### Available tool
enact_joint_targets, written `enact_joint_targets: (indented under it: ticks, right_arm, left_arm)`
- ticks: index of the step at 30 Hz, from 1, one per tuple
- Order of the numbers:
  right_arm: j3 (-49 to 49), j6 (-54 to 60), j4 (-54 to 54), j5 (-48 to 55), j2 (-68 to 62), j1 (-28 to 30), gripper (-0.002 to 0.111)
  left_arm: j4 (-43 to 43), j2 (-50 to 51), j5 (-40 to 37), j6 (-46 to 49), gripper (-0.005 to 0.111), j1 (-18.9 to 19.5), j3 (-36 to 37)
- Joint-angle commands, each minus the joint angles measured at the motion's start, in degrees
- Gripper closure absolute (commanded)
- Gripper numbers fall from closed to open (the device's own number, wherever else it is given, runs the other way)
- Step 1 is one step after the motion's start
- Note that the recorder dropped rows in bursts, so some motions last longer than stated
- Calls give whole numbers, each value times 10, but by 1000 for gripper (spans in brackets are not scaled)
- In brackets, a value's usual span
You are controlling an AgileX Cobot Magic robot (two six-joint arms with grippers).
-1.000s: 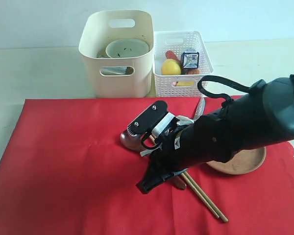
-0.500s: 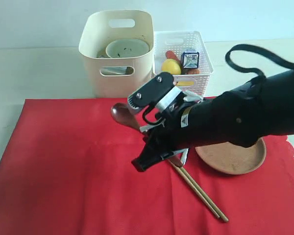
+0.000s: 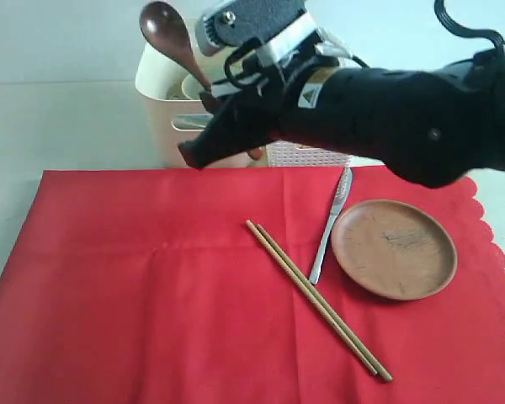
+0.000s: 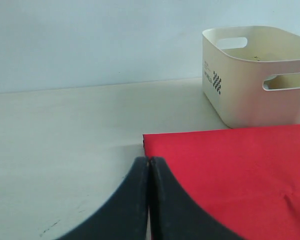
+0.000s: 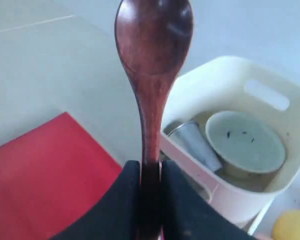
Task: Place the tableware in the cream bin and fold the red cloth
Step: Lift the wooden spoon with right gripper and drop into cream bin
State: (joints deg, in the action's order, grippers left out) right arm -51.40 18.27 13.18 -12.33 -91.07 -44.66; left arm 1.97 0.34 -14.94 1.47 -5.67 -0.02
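In the last second I lift the dark brown spoon off the red cloth to the cream bin rim, right gripper jaws clenched on its handle, so drop-in should follow; left gripper jaws stay pressed together, empty, while wooden chopsticks, silver table knife and plate wait on the cloth.

Pale tabletop, sliver of white perforated basket, yellow lemon.
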Motion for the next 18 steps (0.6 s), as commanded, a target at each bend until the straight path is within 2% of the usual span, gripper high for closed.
enact_joint_targets:
  ticks: [1, 4, 9, 11, 12, 14, 18]
  right_arm:
    - [-92, 16, 1, -11, -62, 36, 108]
    - [-183, 16, 1, -11, -146, 71, 108]
    - [-273, 16, 3, -11, -248, 86, 108]
    - [-298, 16, 37, -21, -277, 86, 102]
    - [-310, 18, 76, -33, -291, 86, 94]
    - [-317, 43, 108, -41, -300, 86, 84]
    - [-319, 66, 110, -41, -303, 86, 64]
  left_arm:
    - [3, -3, 2, -3, 104, -2, 0]
    - [3, -3, 2, -3, 104, -2, 0]
    - [3, -3, 2, -3, 104, -2, 0]
    - [3, -3, 2, -3, 104, -2, 0]
    - [3, -3, 2, -3, 104, -2, 0]
    - [3, -3, 2, -3, 104, -2, 0]
    - [3, -3, 2, -3, 104, -2, 0]
